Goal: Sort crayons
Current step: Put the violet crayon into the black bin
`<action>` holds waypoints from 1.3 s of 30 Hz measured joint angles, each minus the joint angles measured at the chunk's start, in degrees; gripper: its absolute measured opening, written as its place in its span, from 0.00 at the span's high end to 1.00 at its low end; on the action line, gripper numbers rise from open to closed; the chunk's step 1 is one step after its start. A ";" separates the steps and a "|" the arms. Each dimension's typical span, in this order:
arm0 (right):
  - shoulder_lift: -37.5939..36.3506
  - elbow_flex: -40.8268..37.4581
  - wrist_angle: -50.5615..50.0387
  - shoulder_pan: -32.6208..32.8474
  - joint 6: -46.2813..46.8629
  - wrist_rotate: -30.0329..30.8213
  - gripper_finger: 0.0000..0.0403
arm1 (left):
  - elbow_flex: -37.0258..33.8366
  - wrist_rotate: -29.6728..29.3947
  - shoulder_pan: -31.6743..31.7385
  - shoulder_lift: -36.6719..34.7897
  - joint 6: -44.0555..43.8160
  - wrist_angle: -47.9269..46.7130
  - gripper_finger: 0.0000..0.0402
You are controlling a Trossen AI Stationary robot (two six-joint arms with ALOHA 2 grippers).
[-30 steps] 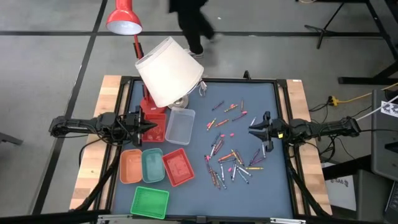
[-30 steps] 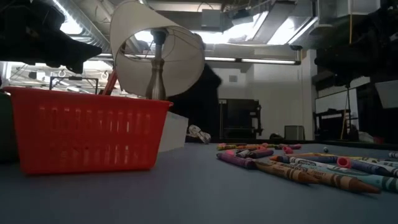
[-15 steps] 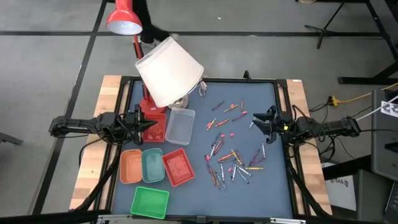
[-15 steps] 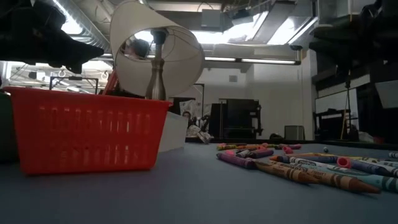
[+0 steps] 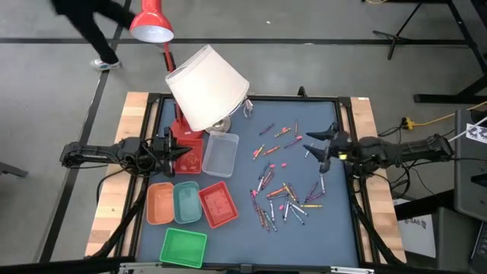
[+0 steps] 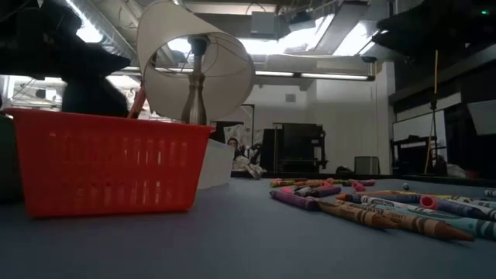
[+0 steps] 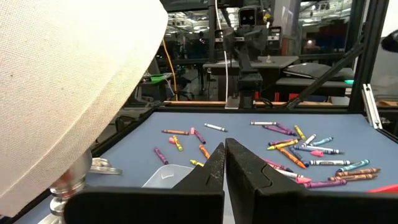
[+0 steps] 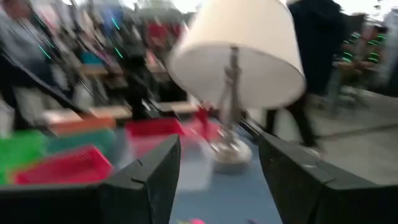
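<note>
Many crayons (image 5: pixel 283 190) in mixed colours lie scattered flat on the blue table's right half; they also show in the low view (image 6: pixel 372 208) and in the left wrist view (image 7: pixel 292 149). My right gripper (image 5: pixel 315 145) is open and empty, raised over the far right part of the scatter; its two fingers stand wide apart in the right wrist view (image 8: pixel 217 186). My left gripper (image 5: pixel 183 152) is shut and empty at the table's left, beside a clear tray (image 5: pixel 221 154); its fingers meet in the left wrist view (image 7: pixel 224 163).
A lamp with a tilted white shade (image 5: pixel 207 87) stands at the far left of the table, with a red desk lamp (image 5: pixel 152 23) behind it. Orange (image 5: pixel 160 203), teal (image 5: pixel 187 202), red (image 5: pixel 217 204) and green (image 5: pixel 183 246) trays sit near left. A person (image 5: pixel 84 19) walks beyond the table.
My right gripper has risen, turned about its wrist and gone a little toward the table's far edge, touching no crayon. The person behind the table has walked from the middle toward the left. The crayons and trays lie as before.
</note>
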 joint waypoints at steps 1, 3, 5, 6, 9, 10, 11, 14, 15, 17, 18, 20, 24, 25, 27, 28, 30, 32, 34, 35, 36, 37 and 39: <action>1.74 1.21 -2.16 -0.77 -0.28 0.85 0.46 | 0.01 0.00 0.01 0.00 0.00 0.00 1.00; 5.57 3.60 -5.81 -2.95 -0.36 1.46 0.47 | 0.01 0.00 0.00 0.00 0.00 0.00 1.00; 9.44 5.65 -8.50 -5.65 -0.37 1.42 0.47 | 0.01 0.00 0.02 0.00 -0.30 0.00 1.00; 11.23 6.49 -9.95 -7.08 -0.37 0.75 0.47 | 0.01 0.00 0.02 -0.02 -0.31 -0.02 1.00; 16.60 8.65 -12.53 -11.57 -0.37 -3.52 0.47 | -0.01 0.00 0.01 0.00 -0.28 -0.02 1.00; 18.32 9.04 -12.77 -13.01 -0.36 -5.47 0.47 | 0.01 0.00 0.02 0.00 -0.28 -0.02 1.00; 20.12 9.41 -12.81 -14.29 -0.38 -7.36 0.47 | -0.01 0.00 0.00 0.00 -0.28 -0.02 1.00; 25.26 10.30 -12.86 -18.19 -0.39 -12.31 0.47 | -0.01 0.01 0.02 0.00 -0.31 -0.04 1.00; 26.92 10.52 -12.78 -19.35 -0.41 -13.52 0.47 | 0.00 0.01 0.01 0.00 -0.31 -0.10 1.00; 30.00 10.61 -12.82 -21.73 -0.41 -15.03 0.47 | -0.01 0.01 0.02 0.00 -0.28 -0.26 1.00; 31.43 10.61 -12.87 -22.84 -0.40 -15.48 0.47 | -0.01 0.02 0.01 -0.01 -0.28 -0.26 1.00; 34.14 10.61 -13.03 -24.96 -0.41 -16.75 0.47 | 0.01 0.02 0.01 0.00 -0.28 -0.25 1.00; 38.58 10.61 -13.27 -28.61 -1.80 -20.38 0.47 | 0.01 0.02 0.00 0.00 -0.28 -0.26 1.00; 39.53 10.61 -13.26 -29.30 -2.43 -21.37 0.47 | 0.00 0.02 0.02 0.00 -0.28 -0.24 1.00; 41.24 10.61 -13.29 -30.49 -3.80 -23.21 0.47 | -0.01 0.02 0.02 0.00 -0.28 -0.25 1.00; 41.94 10.61 -13.29 -30.95 -4.42 -23.96 0.47 | -0.01 0.02 0.01 0.00 -0.28 -0.26 1.00; 43.28 10.61 -13.24 -31.65 -5.34 -25.03 0.47 | -0.01 0.02 0.02 0.00 -0.28 -0.24 1.00; 44.51 10.61 -13.26 -32.15 -6.55 -25.60 0.47 | -0.01 0.02 0.02 0.00 -0.28 -0.24 1.00; 45.72 10.61 -13.22 -32.40 -7.95 -25.58 0.47 | -0.01 0.02 0.00 0.00 -0.28 -0.24 1.00; 46.52 10.61 -13.20 -32.42 -8.65 -25.58 0.47 | 0.01 0.02 0.02 0.00 -0.28 -0.24 1.00; 47.24 10.61 -13.24 -32.40 -9.45 -25.58 0.47 | 0.00 0.02 0.00 0.00 -0.28 -0.26 1.00; 47.86 10.61 -13.27 -32.40 -10.01 -25.59 0.47 | -0.01 0.02 0.01 0.00 -0.28 -0.24 1.00; 49.34 10.62 -13.14 -32.40 -10.92 -25.60 0.47 | 0.00 0.02 0.00 -0.02 -0.28 -0.25 1.00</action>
